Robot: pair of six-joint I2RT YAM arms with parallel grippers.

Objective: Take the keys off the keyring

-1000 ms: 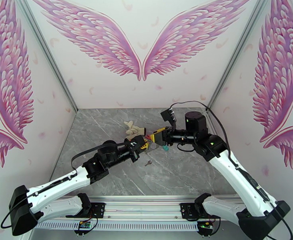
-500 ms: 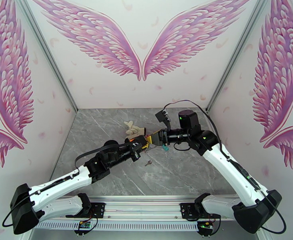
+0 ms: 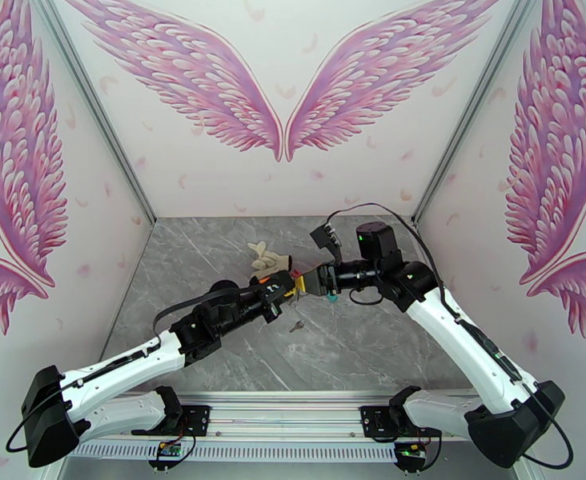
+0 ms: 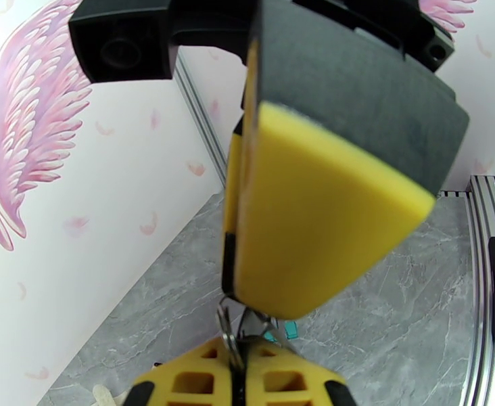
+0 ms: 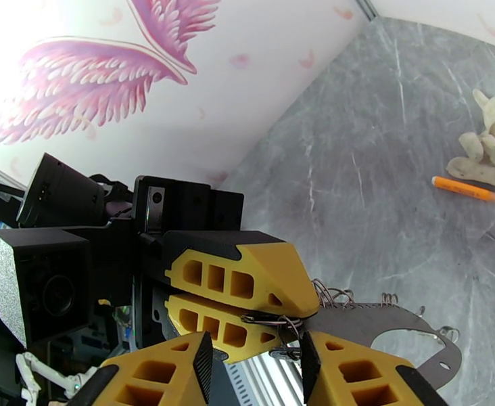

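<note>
In the right wrist view the keyring (image 5: 356, 318) is a flat grey loop held in the air, with small wire rings (image 5: 330, 293) along its upper edge. My left gripper (image 5: 305, 318) is shut on a thin wire ring at the loop's near end; the left wrist view shows that ring pinched between its tips (image 4: 237, 363). My right gripper (image 5: 254, 343) faces it, jaws apart, straddling those tips and a tiny metal piece (image 5: 285, 351). Its yellow pad (image 4: 315, 231) looms close to the left wrist camera. From above, both grippers (image 3: 289, 291) (image 3: 313, 282) meet mid-table. One small key (image 3: 296, 325) lies on the table below them.
A cream glove (image 3: 267, 256) and an orange pen-like stick (image 5: 467, 189) lie behind the grippers. A small teal object (image 3: 331, 298) lies on the table beneath the right gripper and a small red object (image 3: 297, 274) shows above the meeting point. The grey marble table (image 3: 373, 346) is walled on three sides.
The right arm has swung left and slightly down, bringing its gripper closer onto the left fingertips, with its jaws a little narrower. The left arm has barely moved.
</note>
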